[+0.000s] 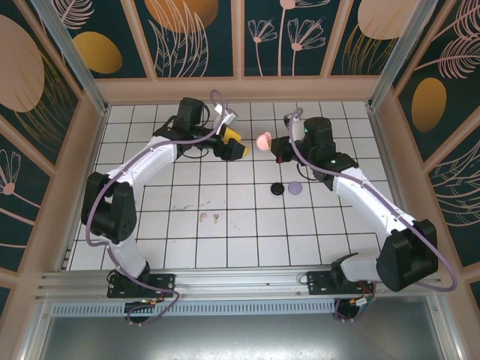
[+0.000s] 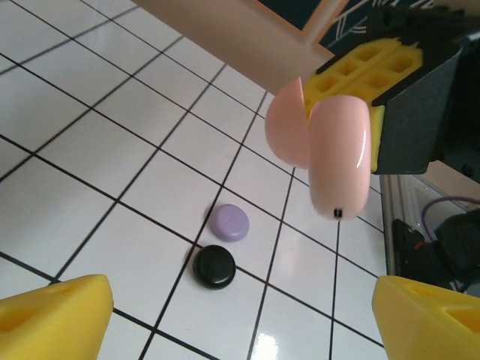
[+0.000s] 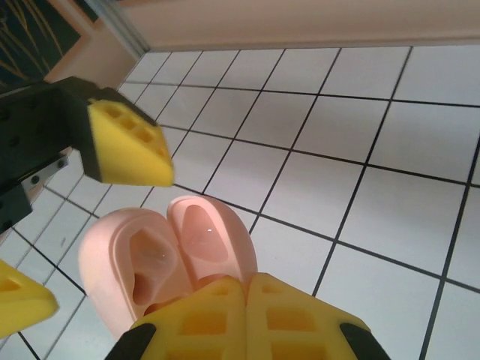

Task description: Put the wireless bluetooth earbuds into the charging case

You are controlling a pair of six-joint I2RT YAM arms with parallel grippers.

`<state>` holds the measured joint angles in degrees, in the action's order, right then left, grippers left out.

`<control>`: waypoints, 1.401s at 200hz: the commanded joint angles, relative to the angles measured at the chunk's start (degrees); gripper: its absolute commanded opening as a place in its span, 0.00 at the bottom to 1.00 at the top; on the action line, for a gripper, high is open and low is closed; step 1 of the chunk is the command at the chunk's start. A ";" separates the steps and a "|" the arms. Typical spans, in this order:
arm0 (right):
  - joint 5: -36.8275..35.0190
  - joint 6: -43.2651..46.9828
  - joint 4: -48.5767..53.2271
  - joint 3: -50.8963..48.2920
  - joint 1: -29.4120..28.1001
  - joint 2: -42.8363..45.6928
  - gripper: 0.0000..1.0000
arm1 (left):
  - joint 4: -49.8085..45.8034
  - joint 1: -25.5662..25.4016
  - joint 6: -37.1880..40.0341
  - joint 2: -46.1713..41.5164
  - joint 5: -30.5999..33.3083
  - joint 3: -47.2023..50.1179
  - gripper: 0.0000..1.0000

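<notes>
The pink earbuds (image 1: 210, 218) lie side by side on a tile near the middle of the counter (image 1: 247, 240), well apart from both arms and from every case, so nothing has gone in yet. The pink charging case (image 3: 166, 255) they belong to is up off the counter, hinged wide open; in the right wrist view its two hollows look empty and face back toward that wrist. The right pincer (image 3: 246, 296) is clenched on the case's lower edge, which I judge is meant to hand it over to the left pincer. The left pincer (image 1: 235, 143) hangs just beside the case, released, its yellow pads spread with nothing between them; its own camera looks at the glossy outer shells, so it stands on the closed side of the case, not the hollow side. The black case (image 2: 214, 265) and lavender case (image 2: 228, 222) sit shut and close together on the counter below, clear of the work. The likely next need is for the free arm to take the case from the right pincer; the buds are tiny, and a careless pinch could flick one away.
</notes>
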<state>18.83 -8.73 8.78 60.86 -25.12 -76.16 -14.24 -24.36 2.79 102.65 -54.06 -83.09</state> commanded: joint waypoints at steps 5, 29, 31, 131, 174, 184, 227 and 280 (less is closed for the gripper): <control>-2.89 8.12 6.57 5.02 -2.81 -3.36 0.00 | -9.64 0.26 6.92 2.18 -5.10 -4.42 0.86; -3.49 11.19 9.55 7.98 -3.00 -6.60 0.00 | -14.15 0.25 10.04 3.52 -5.70 -6.43 0.82; -3.53 11.32 9.76 8.25 -3.00 -6.78 0.00 | -14.39 0.23 10.15 3.63 -5.75 -6.48 0.82; -2.35 14.87 14.49 13.74 -5.90 -12.03 0.00 | -18.53 0.26 13.38 6.92 -5.51 -8.86 0.76; -2.02 15.28 15.25 14.79 -5.90 -12.83 0.00 | -20.18 0.28 14.88 7.72 -6.73 -10.03 0.68; -1.79 15.39 15.44 15.18 -6.69 -13.06 0.00 | -20.25 0.22 14.92 7.91 -6.97 -10.25 0.68; -1.52 15.50 15.85 16.25 -7.27 -13.87 0.00 | -21.50 0.28 15.80 8.93 -8.03 -11.41 0.65; -1.75 15.24 15.53 16.57 -7.39 -14.51 0.00 | -21.88 0.27 16.55 9.24 -8.87 -11.27 0.48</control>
<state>16.53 5.69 23.88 75.70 -32.16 -89.82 -34.76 -24.36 17.58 110.65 -60.80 -92.82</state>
